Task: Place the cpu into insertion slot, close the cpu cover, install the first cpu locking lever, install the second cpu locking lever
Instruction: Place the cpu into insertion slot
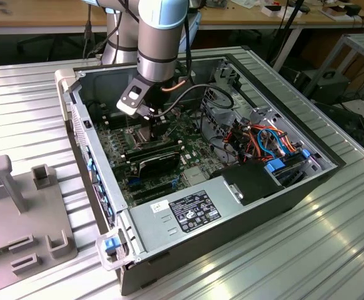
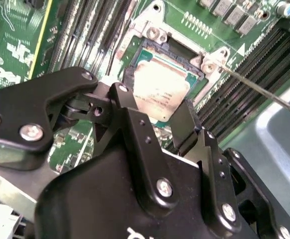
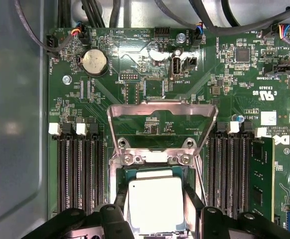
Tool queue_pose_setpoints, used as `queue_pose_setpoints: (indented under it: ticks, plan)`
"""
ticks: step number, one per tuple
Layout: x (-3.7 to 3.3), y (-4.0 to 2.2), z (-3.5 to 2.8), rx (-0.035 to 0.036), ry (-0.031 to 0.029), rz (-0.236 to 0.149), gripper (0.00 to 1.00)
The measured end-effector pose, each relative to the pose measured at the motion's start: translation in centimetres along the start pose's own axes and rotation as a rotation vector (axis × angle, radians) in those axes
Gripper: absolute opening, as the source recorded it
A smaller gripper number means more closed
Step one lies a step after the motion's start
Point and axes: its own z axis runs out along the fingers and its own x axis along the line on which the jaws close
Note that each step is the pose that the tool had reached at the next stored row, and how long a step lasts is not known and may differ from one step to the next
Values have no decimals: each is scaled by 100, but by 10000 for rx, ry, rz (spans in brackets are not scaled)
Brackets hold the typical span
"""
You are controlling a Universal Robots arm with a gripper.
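Closest in both wrist views, the claw [image 2: 155,105] is gripping the cpu [image 2: 161,87]. Its 2 black fingers [image 2: 135,129] are pressing on opposite edges of the chip, spread just as wide as it. The cpu is lying flat with its silver-grey top facing up. Being square, it is showing no long axis, and its sides are running parallel to the long black memory slots [image 3: 80,169] flanking it. Faint print on its top is too pale to read. It is sitting over the insertion slot [image 2: 185,54], within the metal rim; whether it is fully seated I cannot tell. 1 locking lever [image 2: 257,87] is sticking out free from a corner of the slot.

Just beyond, the cpu cover [image 3: 162,109] is standing raised on its hinge, with the green motherboard [image 3: 110,94] showing through its square opening. Farther along the board, white lettering is surrounding a round coin battery [image 3: 94,61].

In the exterior view the arm [image 1: 160,37] is reaching down into the open computer case [image 1: 201,244], which is lying on the ridged metal worktop [image 1: 294,250]. A white printed label [image 1: 191,211], too small to read, is sitting on the power supply.
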Motion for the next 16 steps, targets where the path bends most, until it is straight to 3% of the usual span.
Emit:
queue_pose_setpoints:
  ticks: [16]
  plan:
    - [12,-33,-1,8,-16,482,54]
